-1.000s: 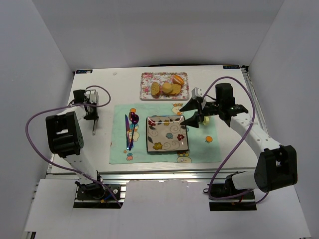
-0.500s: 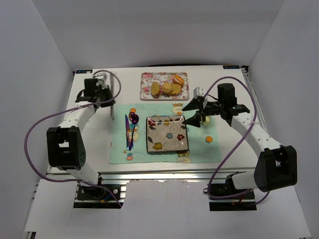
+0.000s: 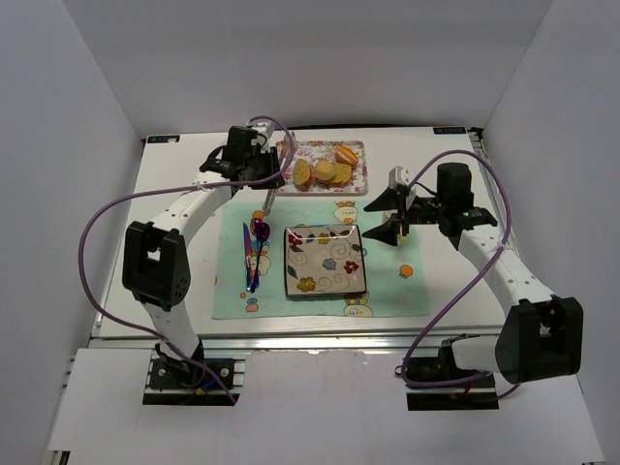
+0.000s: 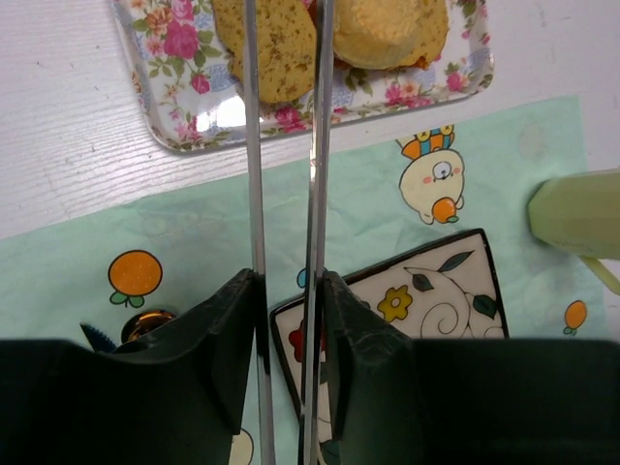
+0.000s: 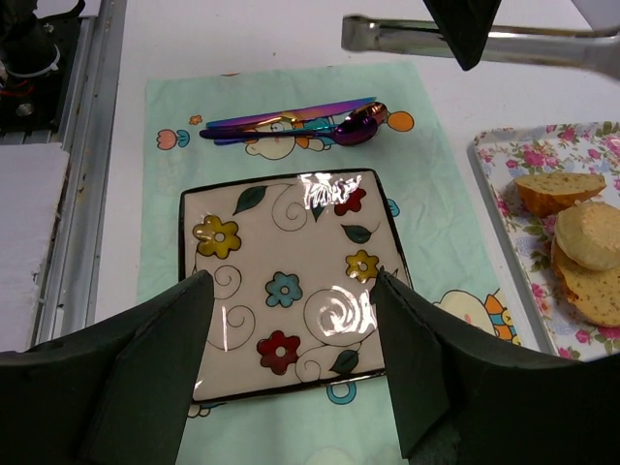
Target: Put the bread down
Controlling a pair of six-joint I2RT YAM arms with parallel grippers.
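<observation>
Swung across from the left side, the left gripper [image 4: 289, 291] squeezes the tongs [image 4: 254, 174], whose arms reach over the bread [image 4: 276, 44] on the tray [image 4: 165, 116]. Thin arms may slip off the crust or bump the next slice [image 4: 387, 29]. The right gripper [image 5: 291, 281] hangs open, empty.

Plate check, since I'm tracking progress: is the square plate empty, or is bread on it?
Empty. The plate shows only its painted pattern; the bread lies on the tray.
</observation>
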